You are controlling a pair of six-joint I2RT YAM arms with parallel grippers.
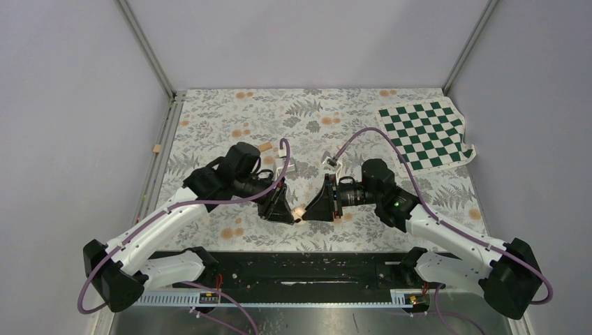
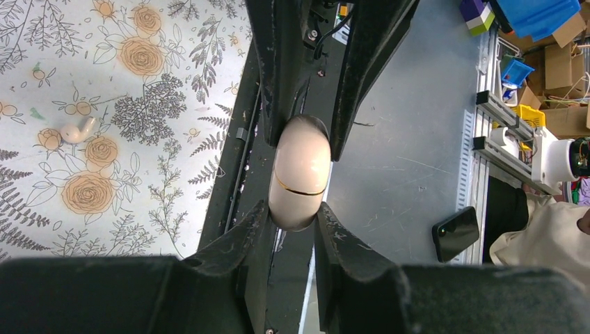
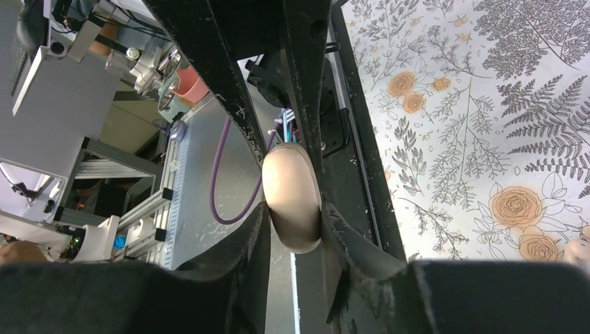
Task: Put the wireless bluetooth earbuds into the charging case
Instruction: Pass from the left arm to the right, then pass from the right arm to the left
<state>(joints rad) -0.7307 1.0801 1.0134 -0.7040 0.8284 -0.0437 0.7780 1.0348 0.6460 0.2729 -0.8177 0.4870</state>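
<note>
Holding the charging case (image 2: 299,174) from opposite ends, both sets of jaws are closed down to a narrow gap that the case fills. The left jaws pinch the end nearest their own camera, just below the thin gold seam (image 2: 300,191). The right jaws pinch the far end, above that seam. So each pair has one half of the clamshell, and the case hangs between them, seemingly lifted off the desk (image 1: 349,125). The lid looks shut, so the step in hand is most likely opening it.

To do that well, each pair should stay wholly on its own side of the seam, since a finger bridging it would clamp the halves together. One pair should swing its half around the hinge rather than pull straight away. Which edge carries the hinge cannot be told from these views. The shell is smooth and rounded, so it may squirt out of a hard squeeze; firm, even pressure and a slow swing seem wiser.

Farther out, one of the wireless bluetooth earbuds (image 2: 76,130) lies on the floral desk, well apart from the left jaws and off to their side. The case should end open and facing up for it
</note>
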